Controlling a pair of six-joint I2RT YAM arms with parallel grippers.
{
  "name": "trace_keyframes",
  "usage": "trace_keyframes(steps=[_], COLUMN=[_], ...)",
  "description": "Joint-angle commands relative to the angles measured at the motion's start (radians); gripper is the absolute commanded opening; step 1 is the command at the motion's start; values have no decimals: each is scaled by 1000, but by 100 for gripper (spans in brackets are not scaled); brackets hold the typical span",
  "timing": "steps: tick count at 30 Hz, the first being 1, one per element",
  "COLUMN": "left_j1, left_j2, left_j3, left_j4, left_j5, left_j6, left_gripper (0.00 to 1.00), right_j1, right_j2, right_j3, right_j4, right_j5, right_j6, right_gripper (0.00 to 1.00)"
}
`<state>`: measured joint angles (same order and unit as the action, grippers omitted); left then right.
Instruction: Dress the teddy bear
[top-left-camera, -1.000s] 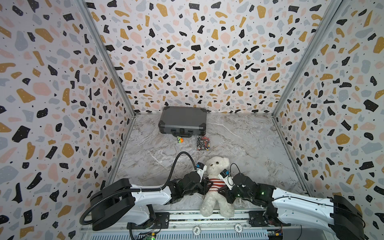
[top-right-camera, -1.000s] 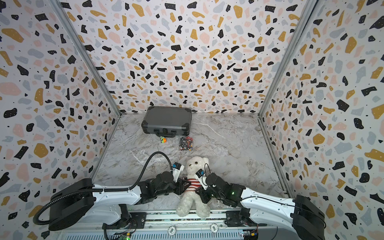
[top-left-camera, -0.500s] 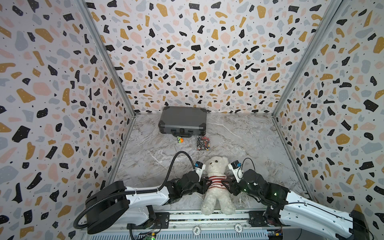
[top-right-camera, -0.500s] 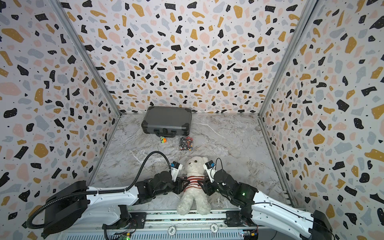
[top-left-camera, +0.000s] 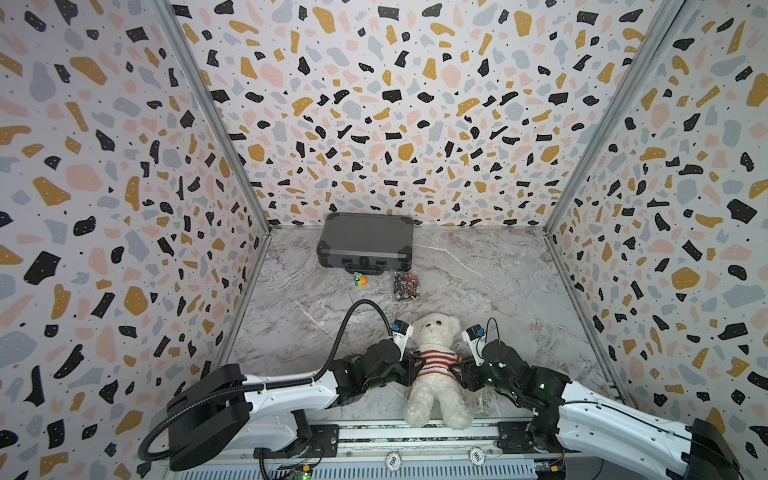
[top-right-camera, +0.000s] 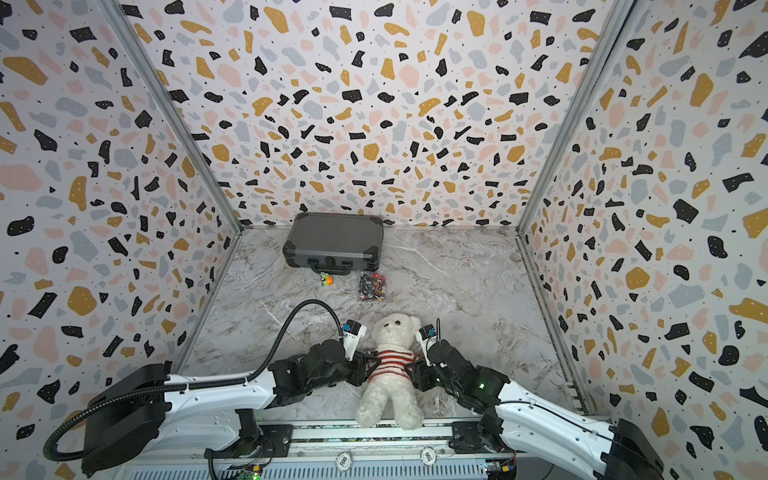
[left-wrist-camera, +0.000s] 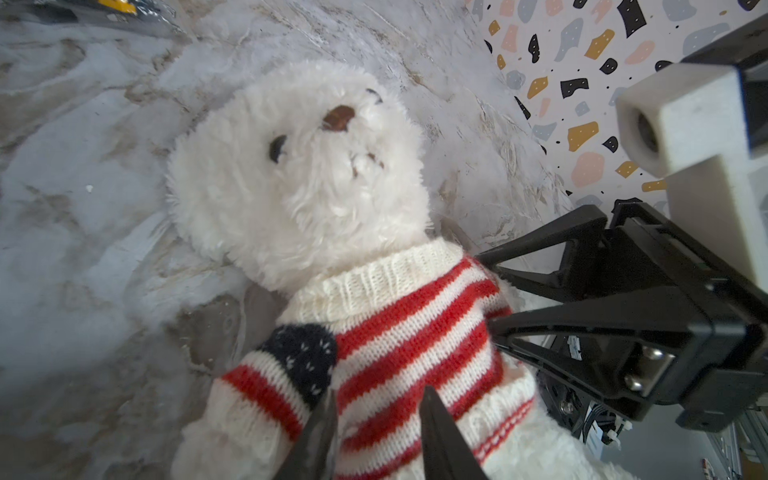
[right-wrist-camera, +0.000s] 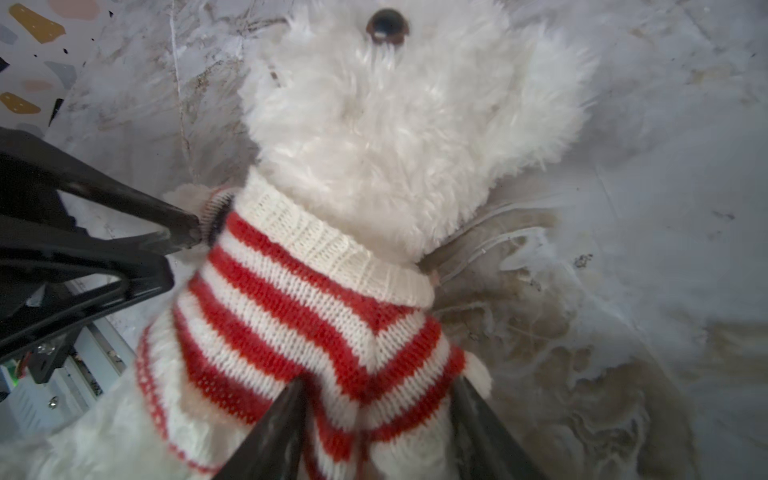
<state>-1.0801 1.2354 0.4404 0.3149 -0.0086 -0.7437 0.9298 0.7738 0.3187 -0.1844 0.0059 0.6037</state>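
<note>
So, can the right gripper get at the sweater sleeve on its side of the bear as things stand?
Probably yes. The right gripper is open, with its jaws on either side of that sleeve of the teddy bear, and nothing lies between them.

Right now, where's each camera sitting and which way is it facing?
Top views: high above the base rail, looking down toward the back wall; left gripper and right gripper flank the teddy bear.
Left wrist: low beside the bear, facing its sweater; own fingers and the right gripper show.
Right wrist: mirrored; own fingers, left gripper.
Shared: bear and sweater.
</note>
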Motion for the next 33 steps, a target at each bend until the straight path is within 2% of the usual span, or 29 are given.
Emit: trace_keyframes(steps=[1,5,12,18,22,27,33], left_j1=[-6,0,117,196,198,182,71], left_j2=[8,24,73,47,15,-41,-37], left_j3=[15,-16,-45,-14,51,93,227], left_j4=[34,55,91,-12,-178,-277,-433], left_j5=[0,-18,43,28,-43,-100,-253], left_j6=[7,1,47,110,167,187,168], left_gripper=[35,35,33,33,33,39,51], right_j1=[3,10,32,30,15,-130,-327], right_j2=[20,57,213,317,257,119,64], right_j3=[-11,-1,53,67,52,-8,-7], right_j4=[66,120,282,425,404,377,343], right_j5=[-36,-46,-62,-85,-61,-108,-199], right_j6=[12,2,-29,-37,-42,-71,-152], right_gripper=[54,50,47,46,48,54,61])
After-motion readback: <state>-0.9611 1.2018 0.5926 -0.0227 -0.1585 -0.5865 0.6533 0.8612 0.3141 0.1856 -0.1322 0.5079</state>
